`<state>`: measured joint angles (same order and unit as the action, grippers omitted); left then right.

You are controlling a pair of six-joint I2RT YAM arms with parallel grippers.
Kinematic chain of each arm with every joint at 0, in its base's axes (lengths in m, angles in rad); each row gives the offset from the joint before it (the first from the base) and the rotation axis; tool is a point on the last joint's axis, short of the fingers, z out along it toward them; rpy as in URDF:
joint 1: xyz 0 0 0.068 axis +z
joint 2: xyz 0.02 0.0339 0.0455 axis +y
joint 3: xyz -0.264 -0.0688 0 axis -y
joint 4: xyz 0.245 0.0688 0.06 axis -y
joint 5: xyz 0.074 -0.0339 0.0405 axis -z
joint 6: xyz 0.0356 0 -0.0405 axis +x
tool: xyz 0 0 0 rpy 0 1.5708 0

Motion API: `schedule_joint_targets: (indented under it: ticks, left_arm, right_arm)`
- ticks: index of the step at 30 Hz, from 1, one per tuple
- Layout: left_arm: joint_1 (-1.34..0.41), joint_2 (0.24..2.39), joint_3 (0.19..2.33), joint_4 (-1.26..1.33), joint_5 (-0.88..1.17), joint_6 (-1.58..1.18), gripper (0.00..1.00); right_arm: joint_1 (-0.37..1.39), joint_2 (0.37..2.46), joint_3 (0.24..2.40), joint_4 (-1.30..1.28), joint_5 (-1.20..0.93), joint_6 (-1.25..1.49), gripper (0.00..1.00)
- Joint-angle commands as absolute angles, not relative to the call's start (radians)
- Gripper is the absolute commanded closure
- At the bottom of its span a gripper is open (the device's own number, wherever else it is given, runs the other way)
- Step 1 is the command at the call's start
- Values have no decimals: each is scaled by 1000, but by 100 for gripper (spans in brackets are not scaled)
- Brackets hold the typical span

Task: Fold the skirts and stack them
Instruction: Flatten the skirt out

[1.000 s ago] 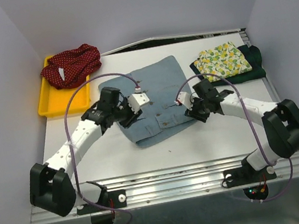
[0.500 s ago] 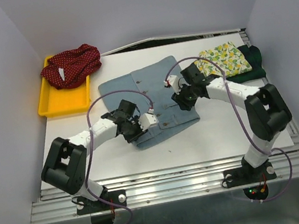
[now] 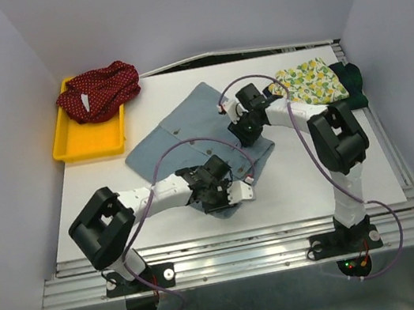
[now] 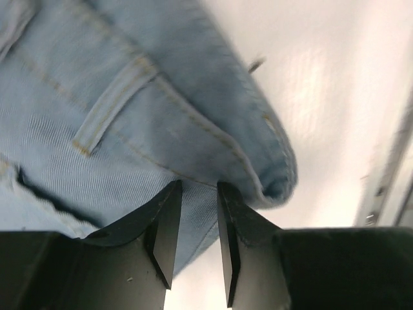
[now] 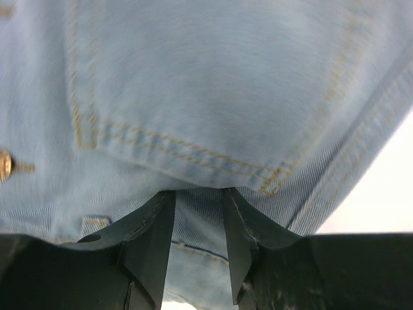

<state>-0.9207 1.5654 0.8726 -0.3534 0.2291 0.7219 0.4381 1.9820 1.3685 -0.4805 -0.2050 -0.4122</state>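
The light-blue denim skirt (image 3: 179,132) lies flat and diagonal mid-table, one corner pointing at the near edge. My left gripper (image 3: 227,193) is at that near corner, its jaws part open over the denim hem (image 4: 129,97), as the left wrist view (image 4: 199,187) shows. My right gripper (image 3: 243,128) is at the skirt's right side, jaws part open over denim below a pocket seam (image 5: 206,77), as the right wrist view (image 5: 199,194) shows. The red white-dotted skirt (image 3: 98,90) is bunched at the back left. The lemon-print skirt (image 3: 308,82) lies folded on the dark green one (image 3: 353,82).
A yellow plastic tray (image 3: 81,145) at the back left holds part of the red skirt. The folded stack sits at the back right, close behind my right arm. Grey walls close in the table on both sides and at the back.
The denim skirt has turned from square-on to diagonal. My left gripper moved right and toward the near edge. My right gripper moved left and farther back.
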Motion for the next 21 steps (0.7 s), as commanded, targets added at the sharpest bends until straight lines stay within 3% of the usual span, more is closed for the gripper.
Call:
schedule_joint_targets:
  ticks: [1, 8, 14, 21]
  left_arm:
    - [-1023, 1586, 960, -341, 347, 657, 58]
    - [-1000, 1501, 1091, -344, 428, 539, 52]
    - [-665, 1350, 1048, -359, 427, 491, 52]
    - [-342, 1445, 994, -365, 336, 545, 54]
  right_arm:
    - [434, 2126, 1495, -434, -173, -368, 59]
    - [434, 2111, 1623, -452, -155, -334, 57]
    - [457, 1898, 1510, -518, -281, -284, 57]
    - [607, 1816, 1342, -589, -333, -270, 59]
